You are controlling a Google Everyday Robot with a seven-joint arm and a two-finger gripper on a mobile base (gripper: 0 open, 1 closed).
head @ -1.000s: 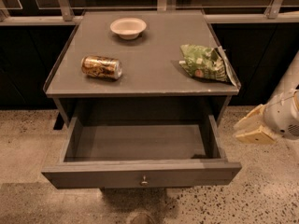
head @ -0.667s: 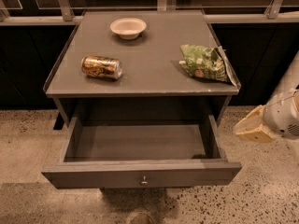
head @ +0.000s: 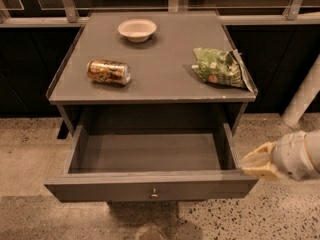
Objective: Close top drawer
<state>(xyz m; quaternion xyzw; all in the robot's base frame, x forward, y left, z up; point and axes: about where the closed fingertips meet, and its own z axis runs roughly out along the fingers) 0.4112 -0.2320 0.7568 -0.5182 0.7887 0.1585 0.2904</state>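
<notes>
Top drawer (head: 100, 188) is pulled well out of the cabinet (head: 150, 91), front panel w/ its small knob (head: 154, 194) nearest the camera, inside looks bare as far as I can see. So the task itself isn't done. I'd say nothing of the closing push has happened yet.

Gripper (head: 259, 166) sits low on the right, just beside the drawer's right front corner, near the panel's end. Can't tell whether it's touching the wood, but it's pressed together; it isn't visibly holding anything.

On the cabinet top, well apart from each other: a white bowl (head: 137, 29) at the back, a can (head: 108, 71) lying on its side at left, a green snack bag (head: 220, 68) at right. None of them is in the drawer's path.

What's left, as I judge it: get the gripper round to the front face, approx by the knob, then push straight in until the panel is flush. A push at the corner could skew it.
</notes>
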